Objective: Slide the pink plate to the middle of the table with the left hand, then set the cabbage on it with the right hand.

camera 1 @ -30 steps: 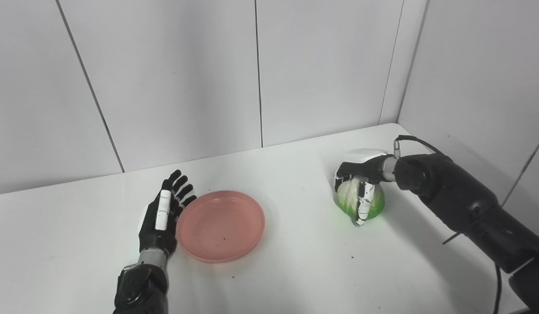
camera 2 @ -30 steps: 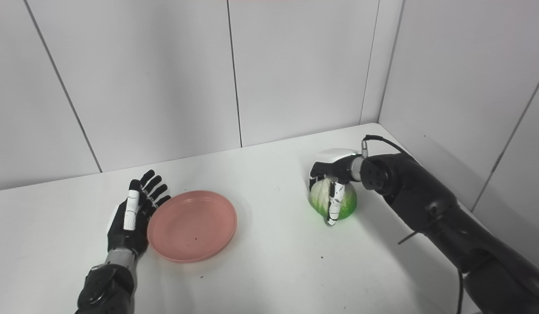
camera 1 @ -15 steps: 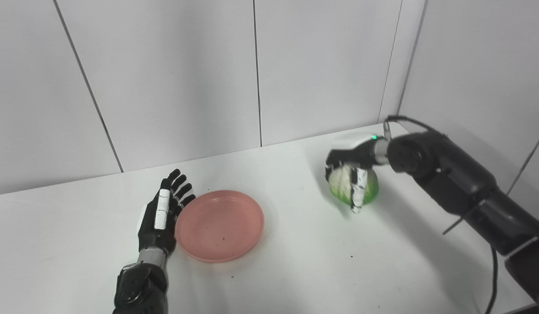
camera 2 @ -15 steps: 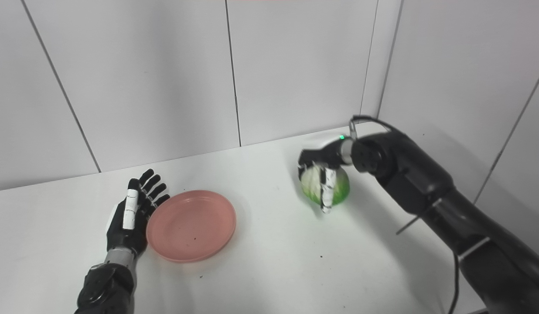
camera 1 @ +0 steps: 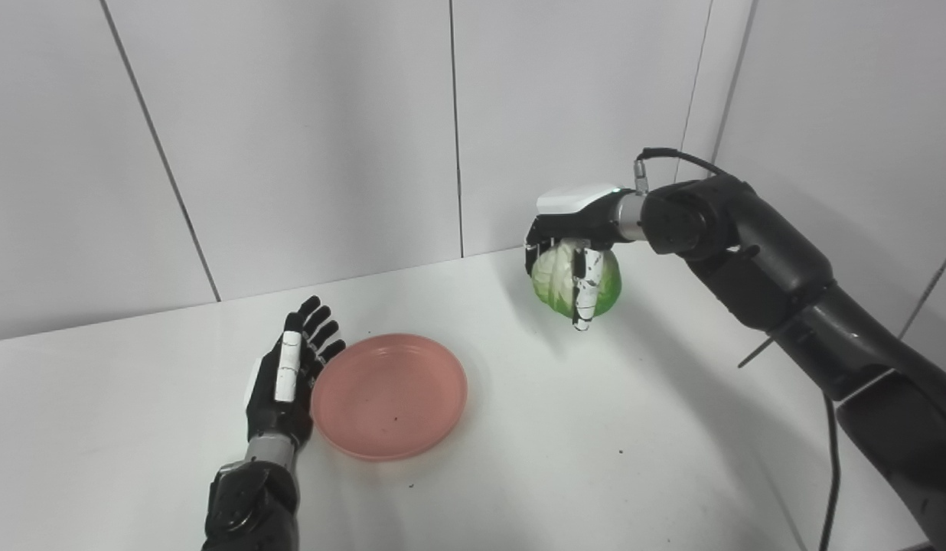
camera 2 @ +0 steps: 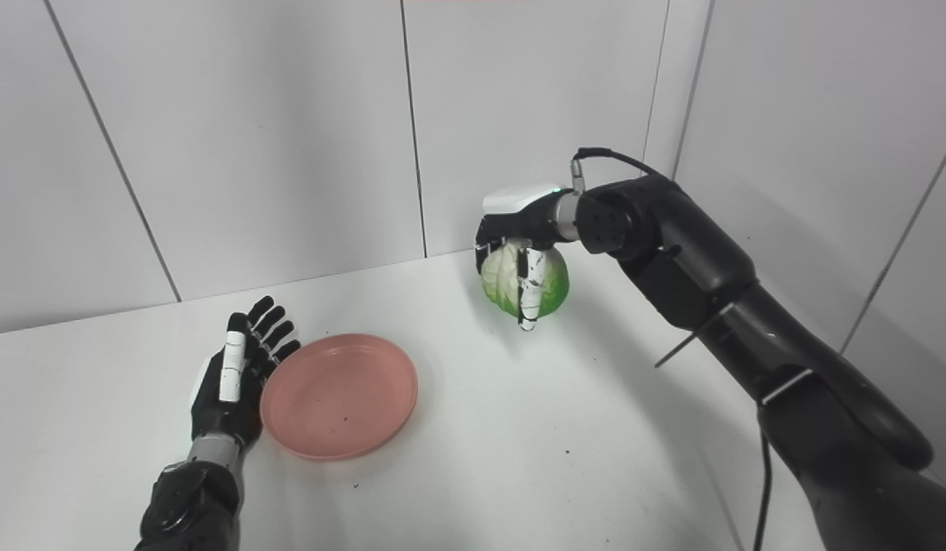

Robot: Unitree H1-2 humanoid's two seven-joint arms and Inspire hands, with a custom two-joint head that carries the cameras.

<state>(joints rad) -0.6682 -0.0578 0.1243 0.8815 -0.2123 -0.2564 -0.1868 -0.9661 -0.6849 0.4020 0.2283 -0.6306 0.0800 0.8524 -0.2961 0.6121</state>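
white table: bears 1 pink plate, lying flat, left of centre. left hand: resting on the table just beside the plate's left rim, edge-on, fingers straight and slightly spread, holding nothing. right hand: raised above the table's far right part, fingers curled down around 1 cabbage, green and white, clear of the surface, well apart from the plate.
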